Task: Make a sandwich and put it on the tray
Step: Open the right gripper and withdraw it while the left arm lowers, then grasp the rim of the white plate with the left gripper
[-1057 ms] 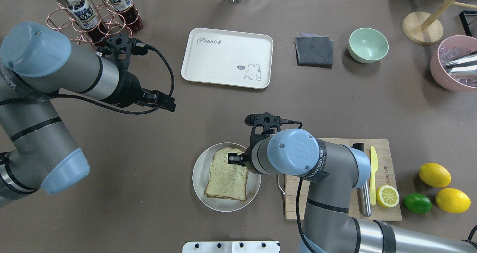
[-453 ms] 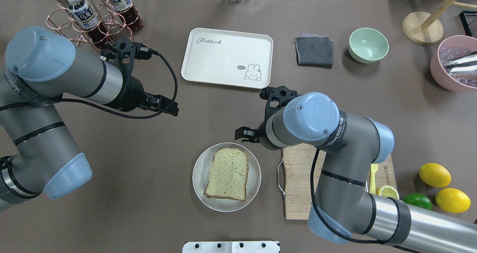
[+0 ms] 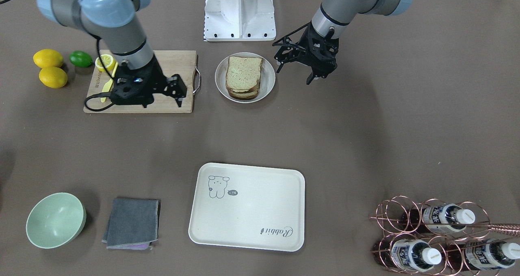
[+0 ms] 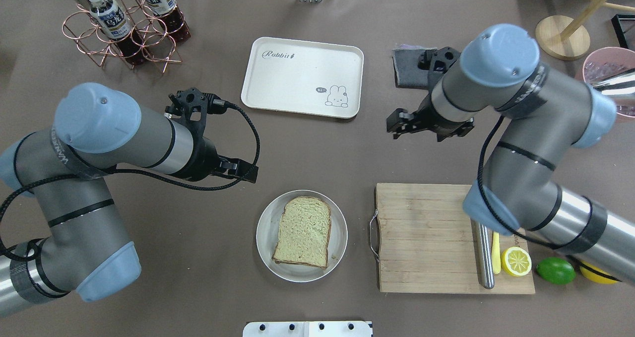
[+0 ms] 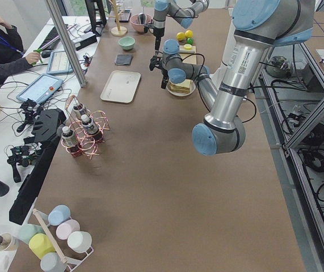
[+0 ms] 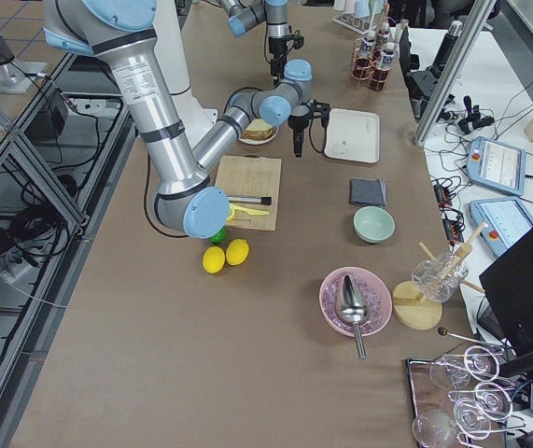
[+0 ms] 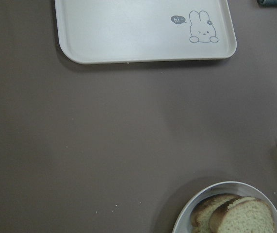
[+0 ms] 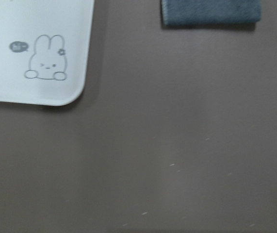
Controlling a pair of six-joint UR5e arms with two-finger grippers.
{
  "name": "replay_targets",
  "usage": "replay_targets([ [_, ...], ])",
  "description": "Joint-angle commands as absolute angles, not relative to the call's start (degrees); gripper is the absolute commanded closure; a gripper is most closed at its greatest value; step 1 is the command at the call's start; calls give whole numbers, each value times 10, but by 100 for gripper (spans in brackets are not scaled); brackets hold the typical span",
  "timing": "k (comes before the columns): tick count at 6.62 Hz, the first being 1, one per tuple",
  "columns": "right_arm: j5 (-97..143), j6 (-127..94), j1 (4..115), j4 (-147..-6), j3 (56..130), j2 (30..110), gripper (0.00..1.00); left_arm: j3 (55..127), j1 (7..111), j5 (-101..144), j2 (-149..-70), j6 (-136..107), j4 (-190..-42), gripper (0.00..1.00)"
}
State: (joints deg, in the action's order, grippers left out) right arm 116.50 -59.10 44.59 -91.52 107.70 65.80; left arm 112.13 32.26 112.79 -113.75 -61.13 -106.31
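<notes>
The sandwich (image 4: pixel 301 232), two pale greenish-tan slices stacked, lies on the round white plate (image 4: pixel 265 237); the egg is hidden between the slices. It also shows in the front view (image 3: pixel 243 76) and at the bottom of the left wrist view (image 7: pixel 235 216). The cream tray (image 4: pixel 302 76) with the rabbit drawing lies empty at the far middle. My left gripper (image 4: pixel 246 172) is open and empty, above the table just left of and beyond the plate. My right gripper (image 4: pixel 421 128) is open and empty, to the right of the tray, near the grey cloth.
A wooden cutting board (image 4: pixel 426 237) with a yellow knife, a steel rod and a lemon half lies right of the plate. A grey cloth (image 4: pixel 404 76), a green bowl (image 3: pixel 55 219), a bottle rack (image 4: pixel 124 24) and a pink bowl (image 4: pixel 603 64) stand at the far side.
My right gripper has left the sandwich and swung up and away to the far right, beside the tray. My left arm has moved nearer the plate.
</notes>
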Motion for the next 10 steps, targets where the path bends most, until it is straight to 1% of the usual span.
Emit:
replay_targets([
  [1,1235,-410,578,-960,1066,713,0,1092,304,1124,-1135,-674,-1151,2],
  [2,1247,-314,642,-1013,1064,725,0,1065,298,1126,-1131,-684,-1188,2],
  [3,1300,-228,716,-1059,1035,734,0,1061,298,1124,-1130,-686,-1189,2],
  [4,1314,-90,774,-1055,1006,774,0,1061,298,1123,-1129,-686,-1187,2],
  [6,1310,92,859,-1053,899,780,0,1058,299,1124,-1123,-686,-1180,2],
  [7,1310,191,899,-1053,857,785,0,1051,296,1123,-1125,-686,-1155,2],
  [8,1310,211,910,-1051,842,802,0,1030,287,1123,-1131,-679,-1147,2],
  [10,1310,206,914,-980,837,840,0,1020,261,1101,-1133,-680,-1150,3],
])
